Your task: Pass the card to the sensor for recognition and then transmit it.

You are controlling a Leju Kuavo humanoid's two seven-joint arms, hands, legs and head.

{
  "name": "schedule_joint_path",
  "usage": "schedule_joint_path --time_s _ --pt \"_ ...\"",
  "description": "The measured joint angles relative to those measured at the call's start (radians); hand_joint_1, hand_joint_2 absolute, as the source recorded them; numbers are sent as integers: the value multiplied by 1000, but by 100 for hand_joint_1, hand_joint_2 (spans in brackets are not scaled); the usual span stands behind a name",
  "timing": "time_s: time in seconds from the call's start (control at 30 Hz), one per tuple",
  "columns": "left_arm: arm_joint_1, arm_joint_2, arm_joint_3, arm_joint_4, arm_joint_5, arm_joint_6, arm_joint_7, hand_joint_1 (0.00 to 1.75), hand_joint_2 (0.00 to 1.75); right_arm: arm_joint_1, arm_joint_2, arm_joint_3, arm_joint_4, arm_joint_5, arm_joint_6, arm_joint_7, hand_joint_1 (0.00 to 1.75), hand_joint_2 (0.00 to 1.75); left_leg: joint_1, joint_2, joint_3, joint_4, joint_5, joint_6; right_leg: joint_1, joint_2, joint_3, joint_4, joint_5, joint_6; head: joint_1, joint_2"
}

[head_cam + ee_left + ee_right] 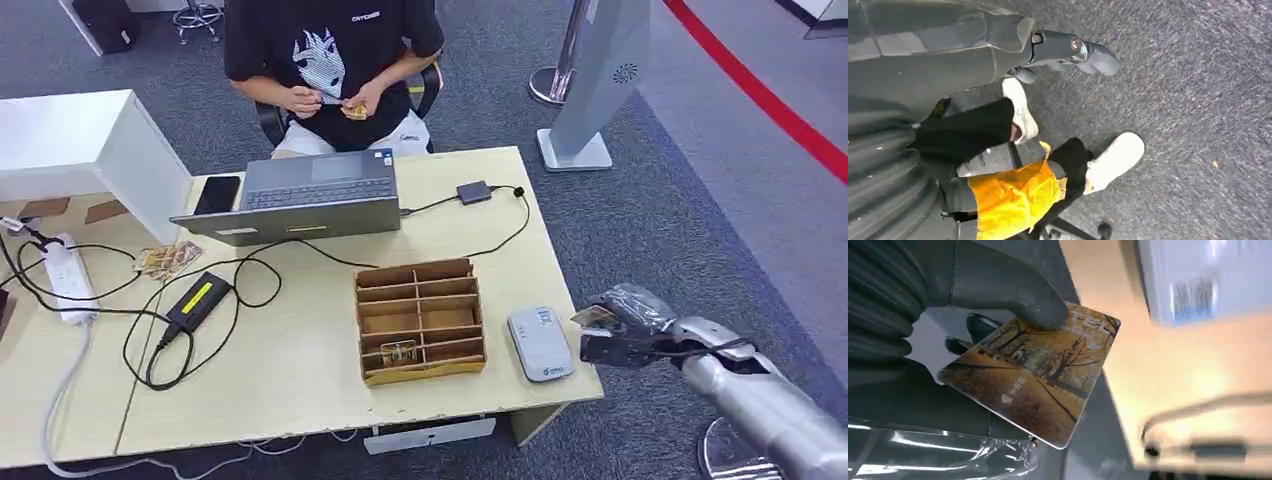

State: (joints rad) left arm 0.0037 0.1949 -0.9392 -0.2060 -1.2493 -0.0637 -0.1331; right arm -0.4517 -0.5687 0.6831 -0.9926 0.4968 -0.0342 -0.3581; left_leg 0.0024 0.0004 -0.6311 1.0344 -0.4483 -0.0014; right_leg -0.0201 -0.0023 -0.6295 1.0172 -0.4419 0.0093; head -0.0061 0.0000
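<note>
My right hand [625, 325] hangs just off the table's right edge and pinches a card [592, 317] printed with autumn trees. In the right wrist view the thumb [1013, 295] presses on the card [1038, 375], with dark fingers beneath it. The grey-white card sensor [540, 342] lies flat on the table a little to the left of the hand; its blurred body [1208, 275] shows beyond the card. My left hand [1073, 50] hangs down over the carpet with nothing in its fingers.
A wooden divided organizer [420, 320] holding another card [398, 352] stands left of the sensor. A laptop [305, 195], phone [217, 194], power strip [70, 275] and cables crowd the table [300, 380]. A seated person [335, 60] behind it holds cards.
</note>
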Motion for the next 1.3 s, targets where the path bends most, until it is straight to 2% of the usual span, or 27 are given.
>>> schedule_joint_path --time_s 0.07,0.17,0.3,0.4,0.5,0.6,0.73,0.93,1.1,1.2,1.23,1.27,1.3 --pt "0 -9 11 0 9 -5 18 0 175 8 80 -58 -15 72 -90 39 175 175 0 1 1 0 0 0 0 2 0 0 0 0 0 0" --pt "2 -25 28 0 41 -8 36 0 175 23 218 -162 -98 108 -114 62 175 175 2 1 2 0 1 -1 2 2 0 1 -1 -2 0 0" --pt "2 -37 96 5 146 -15 49 0 175 -12 410 -281 -206 57 19 86 175 175 3 1 2 0 2 -3 2 1 0 3 -2 -5 0 0" --pt "0 -40 151 8 195 -26 50 0 175 -89 521 -302 -206 17 84 112 175 175 3 1 3 0 3 -4 3 2 -1 3 -1 -5 0 0" --pt "-8 -39 193 8 211 -40 49 0 175 -194 623 -299 -152 -6 108 149 175 175 3 1 3 0 3 -5 3 1 -1 3 -1 -5 0 0" --pt "-11 -38 220 8 219 -49 49 0 175 -278 691 -285 -83 -9 110 169 175 175 3 1 3 0 4 -5 3 1 -1 3 -1 -6 0 0" --pt "-11 -37 242 8 227 -55 48 0 175 -341 744 -269 -14 -37 139 186 175 175 3 0 2 0 3 -5 3 0 0 3 -1 -6 0 0" --pt "-23 -29 291 8 272 -75 56 0 175 -485 847 -217 192 -2 111 304 175 175 3 -1 3 0 3 -5 3 0 -1 3 -1 -6 0 0" --pt "-24 -30 330 8 301 -81 78 0 175 -556 890 -144 309 -5 69 402 175 175 4 0 3 0 3 -6 4 1 -1 3 -1 -6 0 0" --pt "-25 -30 350 8 311 -82 86 0 175 -578 901 -93 355 -5 55 419 175 175 4 0 2 0 3 -6 4 0 -1 3 -1 -6 0 0" --pt "-25 -31 354 8 313 -82 87 0 175 -583 904 -82 365 -5 53 419 175 0 4 -1 2 0 3 -6 4 0 -1 3 -1 -6 0 0" --pt "-25 -31 358 8 313 -83 87 0 175 -586 906 -74 373 -5 53 420 96 0 4 -1 2 0 3 -6 4 -1 -1 3 -1 -6 0 0" --pt "-25 -30 360 8 313 -83 87 0 175 -591 908 -66 384 -5 53 420 0 0 4 -2 2 0 3 -5 4 -2 -1 3 -1 -6 0 0"
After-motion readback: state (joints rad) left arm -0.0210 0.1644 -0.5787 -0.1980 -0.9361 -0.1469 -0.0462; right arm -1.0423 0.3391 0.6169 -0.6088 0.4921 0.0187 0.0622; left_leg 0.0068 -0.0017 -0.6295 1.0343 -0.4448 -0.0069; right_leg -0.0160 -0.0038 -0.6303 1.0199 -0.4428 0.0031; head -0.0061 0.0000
